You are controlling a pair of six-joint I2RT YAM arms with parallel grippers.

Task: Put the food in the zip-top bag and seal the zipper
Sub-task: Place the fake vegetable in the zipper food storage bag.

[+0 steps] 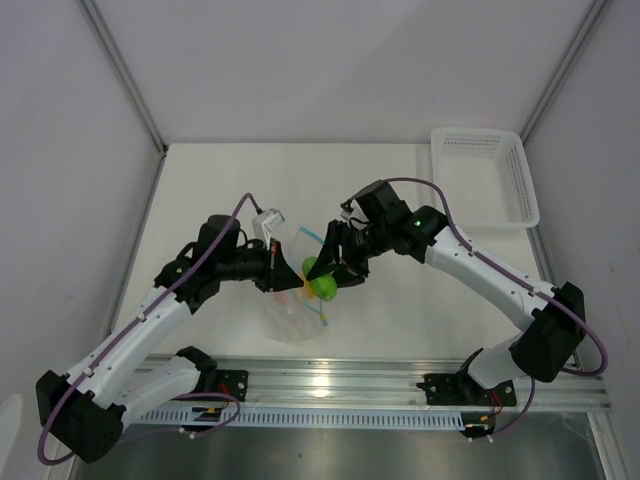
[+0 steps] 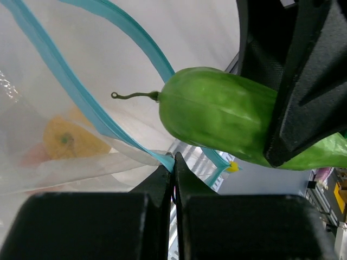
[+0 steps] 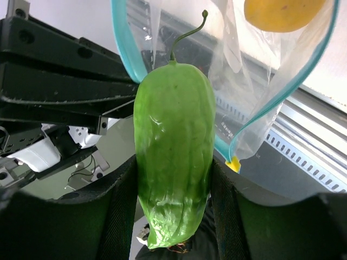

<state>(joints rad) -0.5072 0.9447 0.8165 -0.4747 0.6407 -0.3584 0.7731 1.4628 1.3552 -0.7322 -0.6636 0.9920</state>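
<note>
On the table (image 1: 230, 180), midway between my two arms:

- Zip-top bag (image 1: 296, 318): clear and crinkly, its mouth lifted toward both end effectors. I cannot tell whether its lower part rests on the table.
- Zipper (image 2: 81, 100): teal-blue and unsealed, its two strips bowed apart in an open loop.
- Left end effector (image 2: 173, 169): jaws pressed together, pinching the zipper at the edge of the mouth.
- Right end effector (image 3: 173, 208): jaws partway apart, clamped on the sides of the green piece (image 2: 217, 122).
- Green piece: oblong and glossy with a thin curled stem. It is held at the open mouth, stem end toward the bag.
- Orange-yellow piece (image 2: 68, 138): round, inside the bag, visible through the plastic.
- White lattice basket (image 1: 485, 175): at the far right corner of the table, well apart from the bag.
</note>
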